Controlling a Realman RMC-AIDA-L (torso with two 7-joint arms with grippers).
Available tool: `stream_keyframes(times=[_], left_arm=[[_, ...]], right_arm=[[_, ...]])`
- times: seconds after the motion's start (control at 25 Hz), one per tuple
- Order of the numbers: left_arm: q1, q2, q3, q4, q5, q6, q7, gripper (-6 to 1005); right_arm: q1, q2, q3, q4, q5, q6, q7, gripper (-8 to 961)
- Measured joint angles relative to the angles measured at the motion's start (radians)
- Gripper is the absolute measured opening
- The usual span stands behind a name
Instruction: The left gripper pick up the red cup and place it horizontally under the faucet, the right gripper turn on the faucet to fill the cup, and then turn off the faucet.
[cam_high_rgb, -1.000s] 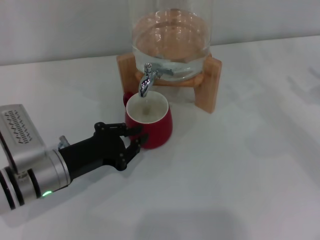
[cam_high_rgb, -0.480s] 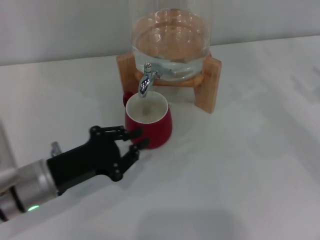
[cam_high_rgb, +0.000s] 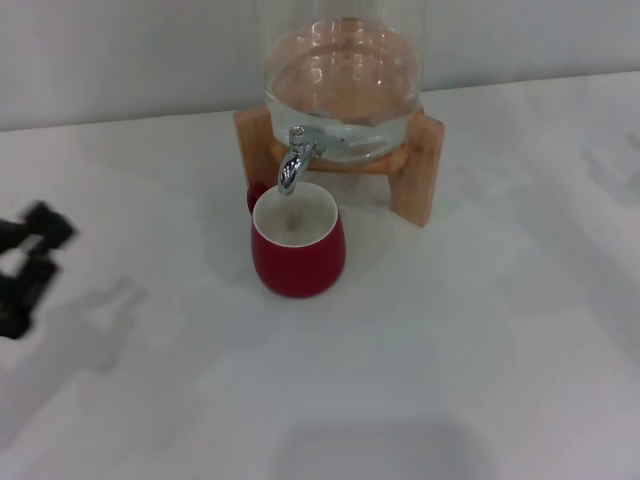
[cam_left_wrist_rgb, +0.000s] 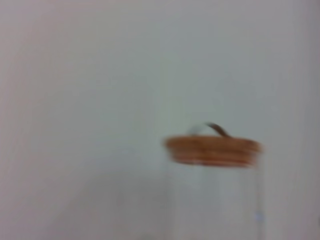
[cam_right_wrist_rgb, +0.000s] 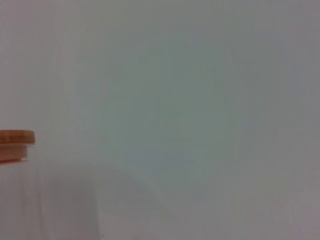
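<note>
The left gripper (cam_high_rgb: 22, 270) sits at the far left edge of the head view, well apart from the red cup (cam_high_rgb: 297, 242), its black fingers spread with nothing between them. The cup stands upright on the white table (cam_high_rgb: 480, 340), directly under the chrome faucet (cam_high_rgb: 293, 162) of the glass jar (cam_high_rgb: 343, 75) on its wooden stand (cam_high_rgb: 415, 165).

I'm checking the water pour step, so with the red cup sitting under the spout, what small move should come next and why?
Probably bring the right gripper, not in view now, in toward the faucet to open it. The red cup stands upright on the table with its mouth right below the spout. The left gripper is off at the table's left edge, apart from the cup, and no water stream shows.
</note>
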Motion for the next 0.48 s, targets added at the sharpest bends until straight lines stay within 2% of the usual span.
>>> stream_keyframes(times=[0.12,0.28,0.48], left_arm=[[0.056,0.001,-0.001,0.041,-0.072,0.008,-0.046,279],[0.098,0.002,-0.002,0.044,-0.172,0.023,-0.070,280],[0.134,0.002,-0.004,0.040,-0.273,0.054,-0.117,463]], right_arm=[[0.001,0.000,-0.006,-0.002,-0.004,0.003,0.004,796],[0.001,0.000,-0.011,-0.011,-0.021,0.042,0.017,795],[-0.018,0.000,-0.017,-0.126,-0.163,0.114,0.147,795]])
